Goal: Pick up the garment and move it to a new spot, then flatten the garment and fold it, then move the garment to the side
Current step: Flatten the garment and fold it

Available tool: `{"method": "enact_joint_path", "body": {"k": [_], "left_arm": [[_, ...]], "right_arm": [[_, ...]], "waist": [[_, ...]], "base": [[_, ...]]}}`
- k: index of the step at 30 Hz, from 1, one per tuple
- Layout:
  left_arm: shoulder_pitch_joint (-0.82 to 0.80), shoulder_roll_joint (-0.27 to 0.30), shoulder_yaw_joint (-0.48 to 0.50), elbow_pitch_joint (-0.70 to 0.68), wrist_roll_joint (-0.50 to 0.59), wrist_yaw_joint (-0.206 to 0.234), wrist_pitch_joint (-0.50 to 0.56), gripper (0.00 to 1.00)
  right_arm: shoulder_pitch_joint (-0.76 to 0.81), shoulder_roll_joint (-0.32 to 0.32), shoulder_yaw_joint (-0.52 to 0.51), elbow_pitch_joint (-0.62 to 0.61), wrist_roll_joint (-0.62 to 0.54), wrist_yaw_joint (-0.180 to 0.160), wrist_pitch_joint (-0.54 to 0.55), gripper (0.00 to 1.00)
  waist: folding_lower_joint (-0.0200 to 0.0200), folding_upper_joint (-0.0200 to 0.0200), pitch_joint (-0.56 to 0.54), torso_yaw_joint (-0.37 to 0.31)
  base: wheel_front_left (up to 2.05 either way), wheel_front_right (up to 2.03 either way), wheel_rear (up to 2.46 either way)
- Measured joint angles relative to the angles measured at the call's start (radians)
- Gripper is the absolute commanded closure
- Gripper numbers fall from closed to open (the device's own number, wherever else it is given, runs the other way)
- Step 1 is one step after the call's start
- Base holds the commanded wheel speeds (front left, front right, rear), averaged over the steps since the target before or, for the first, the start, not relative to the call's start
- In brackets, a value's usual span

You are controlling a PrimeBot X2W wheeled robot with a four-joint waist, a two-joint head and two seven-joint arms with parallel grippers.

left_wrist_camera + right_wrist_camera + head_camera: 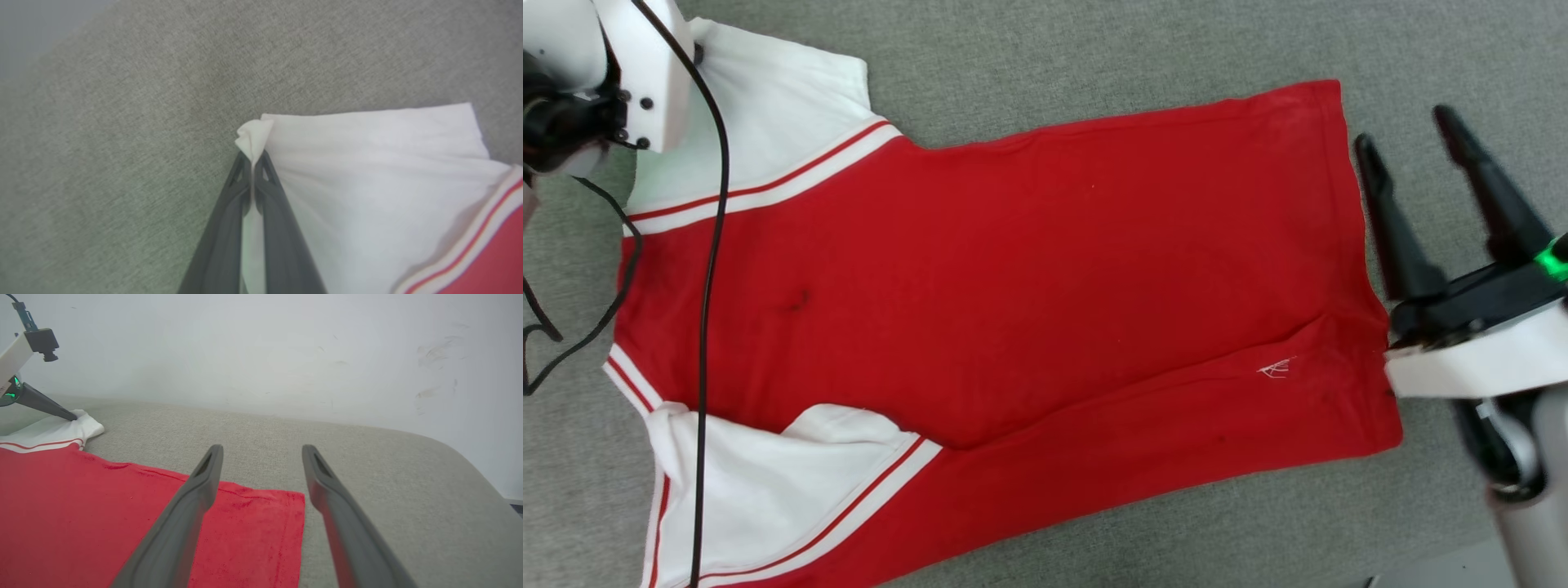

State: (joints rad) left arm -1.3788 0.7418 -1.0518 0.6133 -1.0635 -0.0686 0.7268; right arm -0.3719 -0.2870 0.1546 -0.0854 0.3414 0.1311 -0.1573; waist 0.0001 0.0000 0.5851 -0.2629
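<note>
Pinching a white sleeve corner (254, 132) of the garment (1013, 269) with my left end effector (254, 157); right end effector (1405, 135) gapes empty beside the hem (1349, 204). Garment lies spread on grey upholstery (1094, 49); folding remains, I judge.

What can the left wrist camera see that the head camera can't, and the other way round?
Left wrist view: the left gripper shut, pinching a corner of the white sleeve. Head view: the red shirt spread out, and the right gripper open by its hem. Both: the white sleeve and the grey surface.
</note>
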Motion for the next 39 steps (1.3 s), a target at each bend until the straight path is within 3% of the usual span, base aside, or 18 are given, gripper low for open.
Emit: {"method": "enact_joint_path", "body": {"k": [5, 8, 15, 21, 27, 39], "left_arm": [[0.008, -0.023, -0.007, -0.018, 0.023, -0.02, -0.081, 1.0], [0.016, -0.031, -0.015, -0.041, 0.047, -0.029, -0.132, 1.0], [0.046, -0.032, -0.041, -0.121, 0.083, -0.043, -0.211, 1.0], [0.065, -0.035, -0.053, -0.198, 0.102, -0.044, -0.248, 1.0], [0.065, -0.041, -0.055, -0.258, 0.113, -0.036, -0.267, 1.0], [0.045, -0.063, -0.056, -0.305, 0.135, -0.028, -0.289, 1.0]], "right_arm": [[-0.055, -0.07, -0.047, -0.018, -0.005, 0.0, 0.061, 0.0], [-0.103, -0.16, -0.034, -0.03, 0.004, 0.0, 0.152, 0.0], [-0.216, -0.341, 0.055, 0.011, 0.148, 0.0, 0.513, 0.0], [-0.305, -0.423, 0.147, 0.129, 0.276, 0.0, 0.786, 0.0], [-0.39, -0.434, 0.228, 0.263, 0.3, 0.0, 0.898, 0.0], [-0.491, -0.351, 0.316, 0.515, 0.301, 0.0, 0.844, 0.0]], "waist": [[0.0, 0.0, -0.03, 0.023], [0.0, 0.0, -0.053, 0.046], [0.0, 0.0, -0.097, 0.107], [-0.0001, 0.0, -0.116, 0.149], [0.0, 0.0, -0.108, 0.184], [-0.0001, 0.0, -0.051, 0.235]], "base": [[0.0, 0.0, 0.0], [0.0, 0.0, 0.0], [0.0, 0.0, 0.0], [0.0, 0.0, 0.0], [0.0, 0.0, 0.0], [0.0, 0.0, 0.0]]}}
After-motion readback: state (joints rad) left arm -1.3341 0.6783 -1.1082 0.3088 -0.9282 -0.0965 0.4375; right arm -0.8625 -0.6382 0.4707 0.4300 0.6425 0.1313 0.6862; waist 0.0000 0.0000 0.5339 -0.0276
